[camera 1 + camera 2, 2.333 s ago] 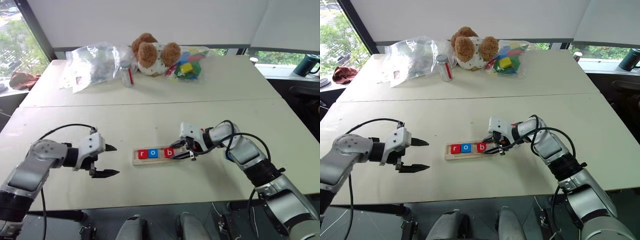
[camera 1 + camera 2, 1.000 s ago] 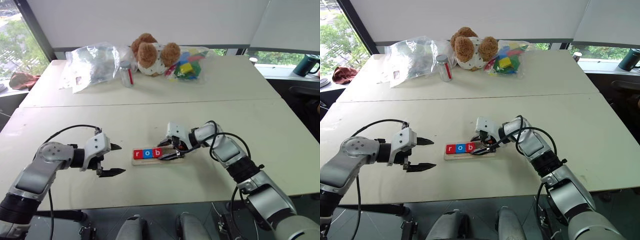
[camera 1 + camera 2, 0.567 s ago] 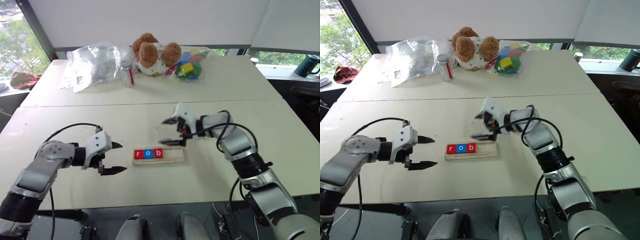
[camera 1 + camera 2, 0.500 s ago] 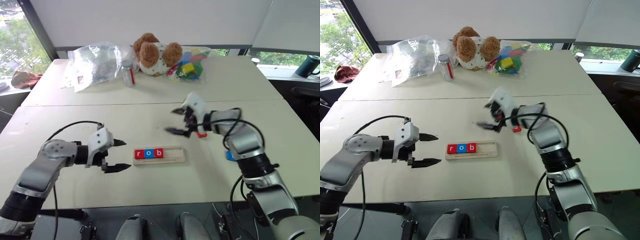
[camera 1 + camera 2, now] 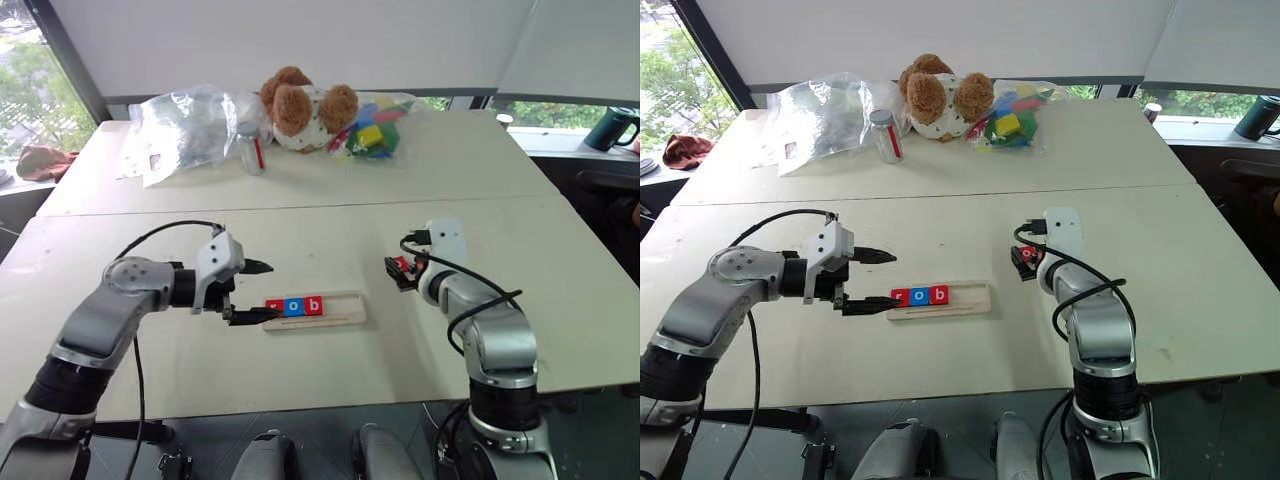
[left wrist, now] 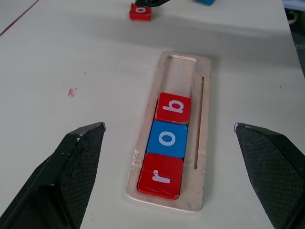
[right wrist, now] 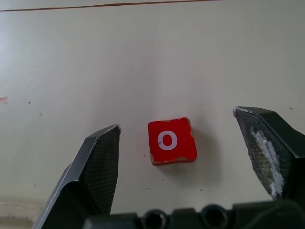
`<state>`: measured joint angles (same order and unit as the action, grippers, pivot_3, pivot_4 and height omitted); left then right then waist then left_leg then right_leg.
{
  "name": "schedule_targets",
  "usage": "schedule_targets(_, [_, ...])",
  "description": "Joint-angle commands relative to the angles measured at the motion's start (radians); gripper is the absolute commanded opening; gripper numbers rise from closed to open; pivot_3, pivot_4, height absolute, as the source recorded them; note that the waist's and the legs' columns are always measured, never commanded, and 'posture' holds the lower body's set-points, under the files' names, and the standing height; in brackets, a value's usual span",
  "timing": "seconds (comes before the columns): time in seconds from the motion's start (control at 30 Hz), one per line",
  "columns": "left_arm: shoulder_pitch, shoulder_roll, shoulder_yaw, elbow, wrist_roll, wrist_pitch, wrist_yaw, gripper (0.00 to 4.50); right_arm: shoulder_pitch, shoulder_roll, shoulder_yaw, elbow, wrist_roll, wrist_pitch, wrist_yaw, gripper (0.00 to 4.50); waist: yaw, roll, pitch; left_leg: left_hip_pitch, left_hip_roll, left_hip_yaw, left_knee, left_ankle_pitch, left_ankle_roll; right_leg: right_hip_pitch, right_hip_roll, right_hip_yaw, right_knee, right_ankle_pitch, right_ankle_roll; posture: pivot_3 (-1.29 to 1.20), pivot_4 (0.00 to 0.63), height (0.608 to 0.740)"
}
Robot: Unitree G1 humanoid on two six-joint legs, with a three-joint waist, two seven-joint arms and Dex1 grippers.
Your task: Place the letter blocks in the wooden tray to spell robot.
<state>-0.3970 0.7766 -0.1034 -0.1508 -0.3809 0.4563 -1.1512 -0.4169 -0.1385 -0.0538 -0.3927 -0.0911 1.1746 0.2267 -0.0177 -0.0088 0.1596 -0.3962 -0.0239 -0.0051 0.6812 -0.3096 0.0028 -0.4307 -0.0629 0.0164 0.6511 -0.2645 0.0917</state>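
Observation:
The wooden tray (image 5: 345, 309) lies on the white table and holds three letter blocks from its left end: red r (image 6: 161, 175), blue o (image 6: 167, 139), red b (image 6: 173, 108). Its right part is bare. My left gripper (image 5: 268, 291) is open at the tray's left end, one finger on each side of that end, touching nothing. A loose red o block (image 7: 171, 140) lies flat on the table right of the tray. My right gripper (image 5: 397, 270) is open over it, a finger on either side, apart from it. A blue block (image 6: 206, 1) lies farther off.
At the back of the far table stand a teddy bear (image 5: 300, 105), a clear plastic bag (image 5: 185, 125), a small jar (image 5: 252, 148) and a bag of multicoloured toy blocks (image 5: 375, 125). A dark mug (image 5: 612, 128) sits far right.
My right gripper left the tray's b block, swung right and turned to straddle the loose red o block. My left gripper moved right, up to the tray's left end.

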Motion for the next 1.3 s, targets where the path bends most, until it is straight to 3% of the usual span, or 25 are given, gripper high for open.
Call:
schedule_targets(0.03, [-0.014, -0.009, 0.007, -0.015, 0.004, -0.022, 0.003, 4.5, -0.017, 0.007, 0.008, 0.039, 0.002, -0.034, -0.044, 4.08, 0.0, 0.0, 0.0, 0.0, 0.0, 0.0, 0.0, 0.0, 0.0, 0.0, 0.0, 0.0, 0.0, 0.0, 0.0, 0.0, 0.15, 0.74])
schedule_targets(0.27, [0.016, -0.014, 0.006, -0.029, 0.013, -0.027, 0.02, 4.5, -0.029, -0.003, 0.023, 0.201, 0.021, -0.158, -0.059, 4.08, -0.002, 0.0, 0.0, 0.002, 0.0, 0.0, 0.0, 0.0, 0.0, 0.002, 0.0, 0.0, 0.0, 0.0, 0.0, 0.0, 0.15, 0.74])
schedule_targets(0.47, [0.023, -0.01, 0.012, -0.026, 0.014, -0.03, 0.023, 4.5, -0.022, -0.01, 0.04, 0.214, 0.035, -0.176, -0.064, 1.16, 0.0, 0.0, 0.0, 0.004, 0.0, 0.0, 0.0, 0.0, 0.0, 0.003, 0.0, 0.0, 0.0, 0.0, 0.0, 0.0, 0.15, 0.74])
schedule_targets(0.6, [0.027, -0.013, 0.008, -0.028, 0.019, -0.034, 0.024, 4.5, 0.004, 0.006, 0.031, 0.13, 0.027, -0.117, -0.103, 1.17, 0.002, 0.0, 0.0, 0.004, 0.0, 0.0, 0.0, 0.0, 0.0, 0.004, 0.0, 0.0, 0.0, 0.0, 0.0, 0.0, 0.15, 0.74])
schedule_targets(0.7, [0.029, -0.02, 0.002, -0.033, 0.02, -0.037, 0.022, 4.5, 0.03, 0.072, -0.019, -0.064, 0.026, 0.027, -0.165, 1.17, 0.004, 0.0, 0.0, 0.003, 0.0, -0.001, 0.0, 0.0, 0.0, 0.003, 0.0, 0.0, 0.0, 0.0, 0.0, 0.0, 0.15, 0.74])
schedule_targets(0.87, [0.017, -0.028, -0.005, -0.011, 0.027, -0.048, 0.006, 4.5, 0.127, 0.118, 0.009, -0.334, 0.033, 0.295, -0.189, 1.17, 0.004, 0.0, 0.0, 0.002, 0.0, -0.001, -0.001, 0.0, 0.0, 0.002, 0.0, 0.0, 0.0, 0.0, 0.0, 0.0, 0.15, 0.74])
schedule_targets(1.13, [-0.036, -0.054, -0.041, 0.066, 0.056, -0.091, -0.028, 4.5, 0.158, 0.199, -0.052, -0.327, 0.047, 0.427, -0.198, 1.17, 0.002, 0.0, 0.0, 0.004, 0.0, -0.001, 0.0, 0.0, 0.001, 0.004, 0.001, 0.0, 0.0, 0.0, 0.0, 0.0, 0.15, 0.74])
schedule_targets(1.3, [-0.038, -0.058, -0.039, 0.069, 0.059, -0.094, -0.034, 4.5, 0.154, 0.208, -0.074, -0.32, 0.053, 0.437, -0.195, 3.6, 0.001, 0.0, 0.0, 0.004, 0.001, -0.001, 0.0, 0.0, 0.001, 0.004, 0.001, -0.001, 0.0, 0.0, 0.0, 0.0, 0.15, 0.74])
